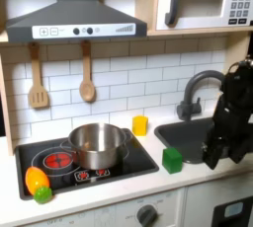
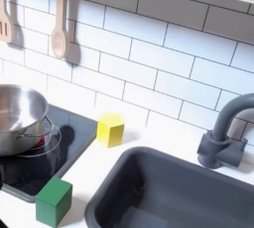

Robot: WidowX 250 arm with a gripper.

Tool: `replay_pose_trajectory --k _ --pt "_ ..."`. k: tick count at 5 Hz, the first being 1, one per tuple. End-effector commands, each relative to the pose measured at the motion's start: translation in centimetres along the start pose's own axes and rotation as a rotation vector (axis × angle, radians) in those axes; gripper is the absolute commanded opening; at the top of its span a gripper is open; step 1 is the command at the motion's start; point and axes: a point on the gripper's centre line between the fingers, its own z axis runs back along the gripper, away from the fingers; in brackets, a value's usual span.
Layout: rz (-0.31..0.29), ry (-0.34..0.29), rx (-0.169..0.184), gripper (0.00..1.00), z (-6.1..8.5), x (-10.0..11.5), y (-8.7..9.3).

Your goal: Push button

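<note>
Button target is ambiguous: candidates are the hood control buttons (image 1: 81, 31) on the range hood (image 1: 74, 19) at upper left of the first exterior view, the microwave keypad (image 1: 240, 1) at upper right, and the red stove buttons (image 1: 92, 174) on the front edge of the cooktop (image 1: 84, 164). Arm is at the first exterior view's right, over the sink (image 1: 203, 132) and just in front of the faucet (image 1: 201, 91). Gripper (image 1: 215, 155) hangs low near the sink's front edge; its jaws are wide apart. Nothing visibly held. It is well apart from every candidate button, so the press looks not yet started. Risks, my read: going left to the stove buttons, the sweep crosses the green block (image 1: 173, 160) and could knock it off the counter; the steel pot (image 1: 96, 144) sits right behind those buttons, so a deep approach clips its rim. Going up to the keypad, the faucet arch is close to the arm and could snag. Keys are small, so an off-centre tip could hit a neighbour. Yellow block (image 2: 110, 129) sits by the backsplash, out of the way.
</note>
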Motion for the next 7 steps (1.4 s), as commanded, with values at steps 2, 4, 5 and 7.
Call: replay_pose_trajectory --k 2,4,5,7 --pt "0.083 -0.096 0.033 0.00 -1.1 4.0 2.7" --pt "0.100 -0.226 0.029 0.00 -0.3 7.2 4.0" --pt "0.113 -0.327 0.034 0.00 0.6 9.8 5.1" --pt "0.097 -0.458 0.040 0.00 1.9 13.6 5.9"
